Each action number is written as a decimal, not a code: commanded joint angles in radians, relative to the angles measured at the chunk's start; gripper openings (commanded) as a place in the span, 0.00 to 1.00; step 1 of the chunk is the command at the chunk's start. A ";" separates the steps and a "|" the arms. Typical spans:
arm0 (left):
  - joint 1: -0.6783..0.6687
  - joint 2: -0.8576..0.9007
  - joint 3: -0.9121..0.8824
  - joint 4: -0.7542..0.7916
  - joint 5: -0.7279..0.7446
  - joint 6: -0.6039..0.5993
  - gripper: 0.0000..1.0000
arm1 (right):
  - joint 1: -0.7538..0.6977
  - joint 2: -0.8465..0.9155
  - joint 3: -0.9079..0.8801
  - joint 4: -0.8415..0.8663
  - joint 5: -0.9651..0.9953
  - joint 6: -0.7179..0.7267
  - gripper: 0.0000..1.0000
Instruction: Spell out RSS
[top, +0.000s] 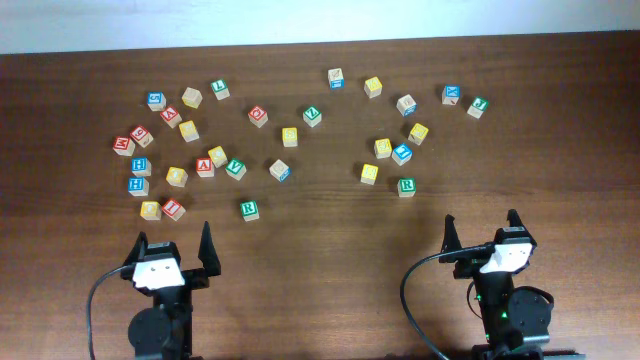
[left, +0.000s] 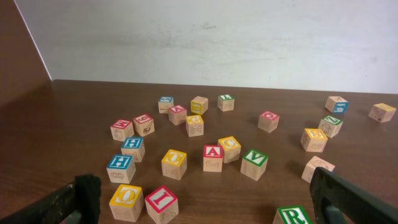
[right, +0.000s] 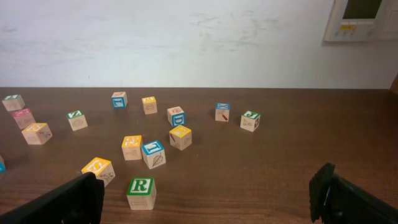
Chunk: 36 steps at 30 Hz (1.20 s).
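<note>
Plainly, shows a dark desk (top: 320, 300) scattered with letter cubes (top: 156, 99). Finds left pincer (top: 173, 240) and right pincer (top: 481, 222) at the near edge, both spread wide, gripping nothing. Puts the R cube (top: 406, 186) just to the far side of the right pincer, yellow cubes (top: 369, 173) close on its left, and a twin R cube (top: 250, 209) beyond the left pincer. Expect light, rigid, smooth wood, likely: grip two opposite flat sides squarely. Cannot read any S on yellow faces; sees pincer tips inside wrist-view edges.
</note>
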<state>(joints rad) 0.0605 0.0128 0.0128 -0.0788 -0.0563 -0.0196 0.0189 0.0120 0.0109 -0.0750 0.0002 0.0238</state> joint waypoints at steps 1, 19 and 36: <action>0.006 -0.006 -0.004 -0.002 0.011 -0.006 0.99 | -0.007 -0.006 -0.005 -0.007 0.011 0.007 0.98; 0.006 -0.006 0.009 0.838 0.860 -0.336 0.99 | -0.007 -0.006 -0.005 -0.007 0.011 0.007 0.98; 0.006 0.833 1.222 -0.557 0.621 -0.046 0.99 | -0.007 -0.006 -0.005 -0.007 0.011 0.007 0.98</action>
<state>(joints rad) 0.0650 0.6987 1.0290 -0.3710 0.7750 -0.2020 0.0189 0.0116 0.0109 -0.0750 0.0032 0.0238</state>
